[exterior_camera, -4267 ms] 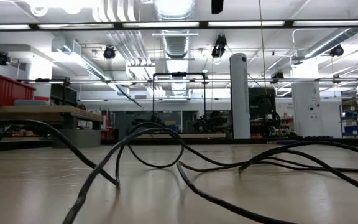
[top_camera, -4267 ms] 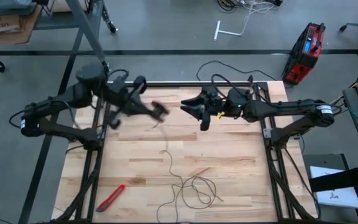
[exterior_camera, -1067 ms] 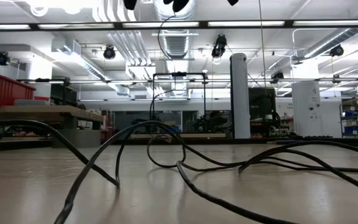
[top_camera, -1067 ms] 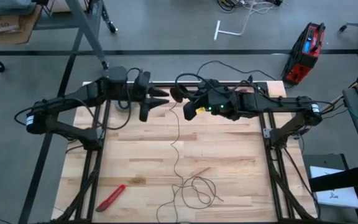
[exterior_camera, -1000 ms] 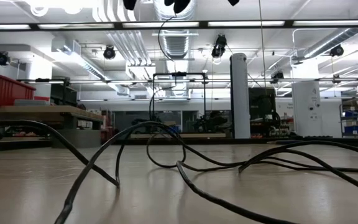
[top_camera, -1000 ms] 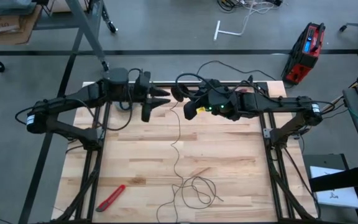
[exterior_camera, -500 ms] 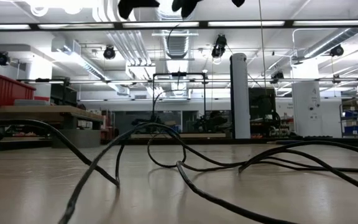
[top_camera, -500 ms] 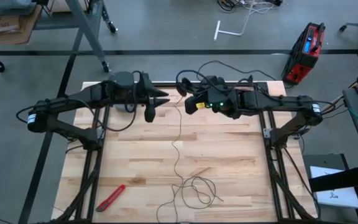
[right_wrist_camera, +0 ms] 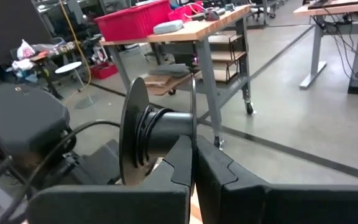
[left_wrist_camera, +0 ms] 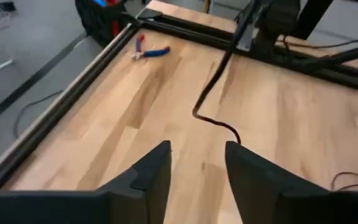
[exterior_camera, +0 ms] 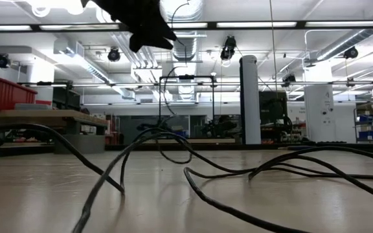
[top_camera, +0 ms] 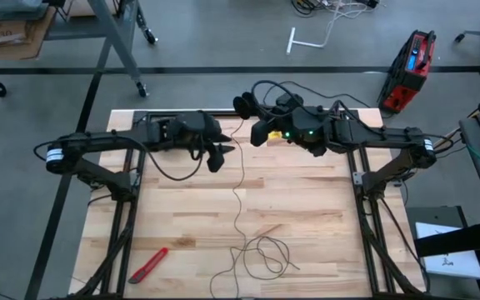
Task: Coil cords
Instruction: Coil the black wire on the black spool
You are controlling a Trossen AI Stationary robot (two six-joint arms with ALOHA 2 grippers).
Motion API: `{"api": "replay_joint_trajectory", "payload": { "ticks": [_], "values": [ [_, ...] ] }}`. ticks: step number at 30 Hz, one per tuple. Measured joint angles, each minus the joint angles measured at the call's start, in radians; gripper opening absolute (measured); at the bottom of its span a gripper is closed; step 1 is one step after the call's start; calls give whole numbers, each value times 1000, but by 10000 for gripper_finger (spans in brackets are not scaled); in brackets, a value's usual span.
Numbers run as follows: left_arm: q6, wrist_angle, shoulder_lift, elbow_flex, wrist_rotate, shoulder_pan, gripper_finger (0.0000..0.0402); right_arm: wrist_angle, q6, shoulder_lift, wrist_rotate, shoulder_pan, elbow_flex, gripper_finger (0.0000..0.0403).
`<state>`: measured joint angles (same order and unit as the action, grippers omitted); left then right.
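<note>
One thin black cord [top_camera: 238,193] runs across the pale wooden tabletop [top_camera: 307,217], and it joins one small black round reel [top_camera: 243,106] held up near the tabletop's far edge. From the reel the cord drops past the middle of the tabletop and ends in a loose tangle of loops near the front edge, and the low view shows those loops [exterior_camera: 173,162] lying and arching over the wood. Two dark arms reach in from the sides and nearly meet at the far middle. The right pincer [right_wrist_camera: 194,163] has its fingers pressed together on the reel's rim, with turns of cord visible around the black hub [right_wrist_camera: 157,135] in the right wrist view. The left pincer [top_camera: 217,155] hovers just beside the hanging cord, on its left, with its two fingers [left_wrist_camera: 151,171] parted and nothing between them. One red-handled cutter [top_camera: 147,264] lies near the front left corner, well apart from the cord's loops. One pair of small pliers with blue and red handles [left_wrist_camera: 149,50] lies by a tabletop edge in the left wrist view. One red case [top_camera: 411,69] stands on the grey floor beyond the far right corner. The thicker black cables of the arms hang around both wrists, close to the reel.
</note>
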<state>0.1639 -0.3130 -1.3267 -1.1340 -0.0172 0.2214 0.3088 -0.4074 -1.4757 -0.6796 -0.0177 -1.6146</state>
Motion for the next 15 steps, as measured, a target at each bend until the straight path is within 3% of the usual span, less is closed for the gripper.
{"api": "replay_joint_trajectory", "payload": {
  "ticks": [7,10,12,15],
  "values": [
    [53,288,-12,67,1,2,197,-12,4,3,1,0,0,0],
    [92,330,-31,77,1,3,200,-48,29,3,2,0,0,0],
    [92,325,-44,79,13,1,184,-64,40,8,2,0,0,0],
    [92,345,-49,79,75,-14,106,-64,53,19,-1,-2,0,0]
  ]
}}
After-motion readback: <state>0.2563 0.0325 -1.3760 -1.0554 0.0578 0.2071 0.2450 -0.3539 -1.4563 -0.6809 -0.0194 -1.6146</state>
